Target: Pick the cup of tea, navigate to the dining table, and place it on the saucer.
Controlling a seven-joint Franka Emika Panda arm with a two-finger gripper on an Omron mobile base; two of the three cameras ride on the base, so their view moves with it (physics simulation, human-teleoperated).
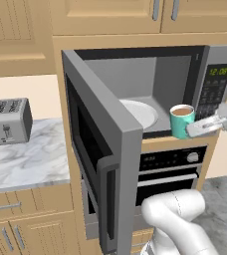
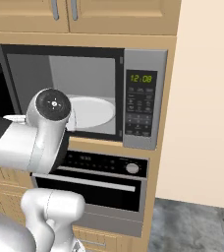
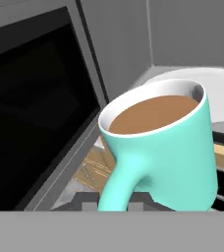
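Observation:
The cup of tea (image 1: 181, 121) is a teal mug with brown liquid, hanging just outside the front edge of the open microwave (image 1: 160, 74). My gripper (image 1: 199, 127) reaches in from the right and is shut on the mug's side handle. In the hand view the cup of tea (image 3: 168, 142) looms close and tilted, its handle running down between my gripper (image 3: 115, 201) fingertips. The dining table and the saucer are out of view. In the right base view my own arm hides the cup.
The microwave door (image 1: 103, 149) swings wide open to the left. A round white turntable plate (image 1: 141, 112) lies inside. An oven (image 1: 170, 172) sits below, a toaster (image 1: 6, 121) stands on the marble counter (image 1: 31, 159) at left, and the control panel (image 2: 141, 103) is at right.

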